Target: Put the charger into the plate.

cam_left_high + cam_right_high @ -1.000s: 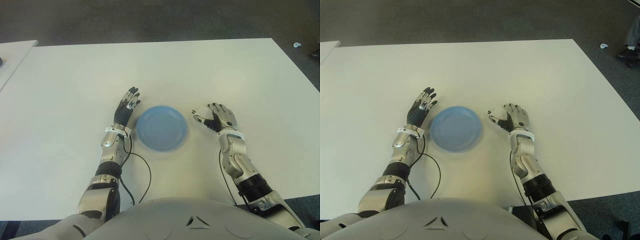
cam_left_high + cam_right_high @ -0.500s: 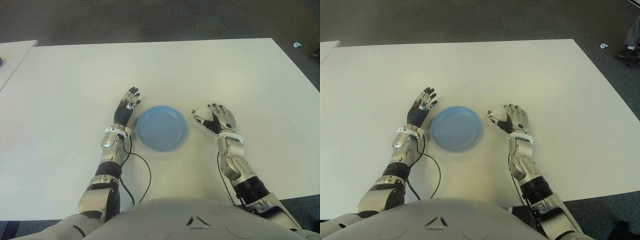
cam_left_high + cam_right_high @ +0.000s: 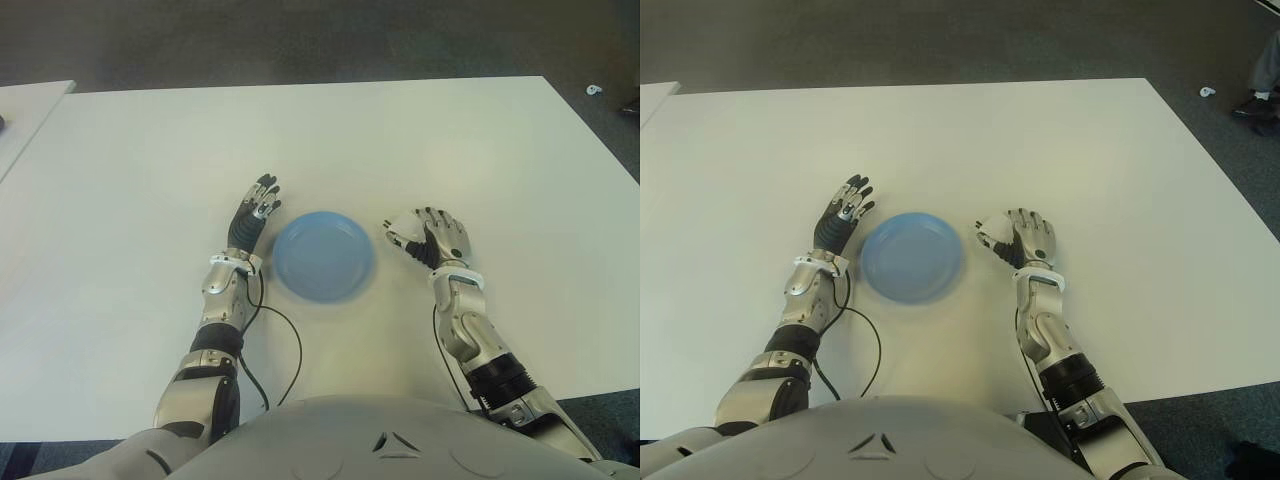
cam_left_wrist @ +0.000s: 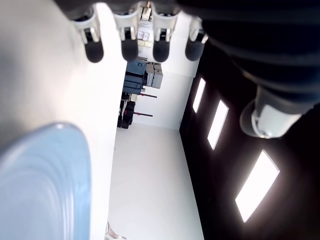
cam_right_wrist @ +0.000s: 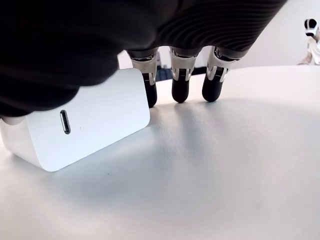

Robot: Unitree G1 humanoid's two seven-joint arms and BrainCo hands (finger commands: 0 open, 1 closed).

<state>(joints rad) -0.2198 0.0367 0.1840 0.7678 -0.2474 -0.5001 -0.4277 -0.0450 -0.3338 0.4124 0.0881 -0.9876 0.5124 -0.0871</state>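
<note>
The blue plate [image 3: 323, 256] lies on the white table [image 3: 400, 140] between my two hands. The white charger [image 3: 397, 227] lies on the table just right of the plate, on the thumb side of my right hand [image 3: 430, 236]. In the right wrist view the charger [image 5: 80, 120] is a white block with one port facing the camera; it lies flat under my palm. The fingers [image 5: 179, 87] reach straight past it with their tips on the table, not curled round it. My left hand [image 3: 255, 213] shows left of the plate, fingers [image 4: 130, 47] spread and holding nothing.
A black cable [image 3: 285, 350] loops on the table near my left forearm. A second white table edge [image 3: 25, 105] shows at the far left. Dark floor lies beyond the far edge, with a small white object [image 3: 594, 90] at the far right.
My right forearm has drawn in slightly, but the hand has stayed in place at the charger. The left hand and plate have not moved.
</note>
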